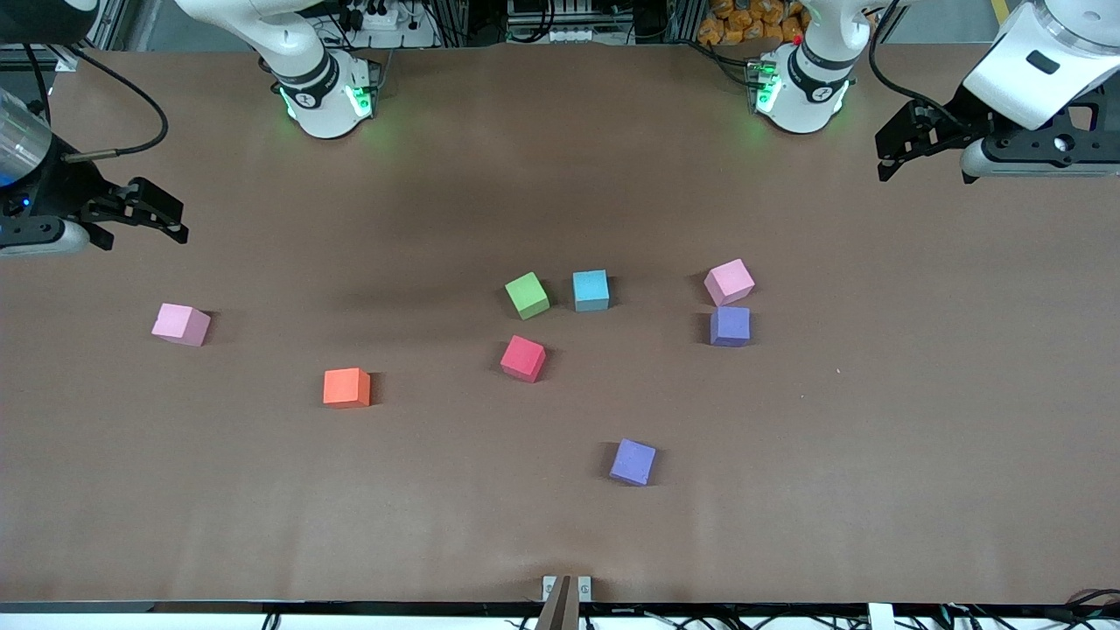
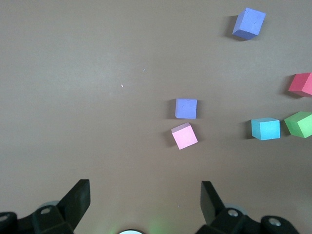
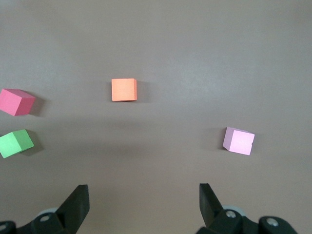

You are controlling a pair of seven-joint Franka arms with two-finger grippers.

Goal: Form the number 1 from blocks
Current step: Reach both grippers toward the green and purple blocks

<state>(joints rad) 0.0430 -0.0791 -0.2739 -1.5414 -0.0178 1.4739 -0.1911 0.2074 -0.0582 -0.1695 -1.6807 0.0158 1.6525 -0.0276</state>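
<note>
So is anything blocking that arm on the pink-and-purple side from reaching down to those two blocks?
Nothing visible does. The left end effector hangs open over bare table toward the left arm's end, and only brown tabletop lies between it and the pink block, which sits beside the purple block.

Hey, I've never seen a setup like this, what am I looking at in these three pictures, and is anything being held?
These are two robot arms at a brown table. The big picture looks down from a high camera facing them. The other two come from cameras on each arm's wrist, looking past that arm's own pincer.

The left pincer and the right pincer both hang open over their own ends of the table, holding nothing.

Eight small foam cubes lie scattered: a green block beside a light blue block, a red block nearer the high camera, an orange block, two pink blocks and two purple blocks. One pink and one purple sit almost touching.
</note>
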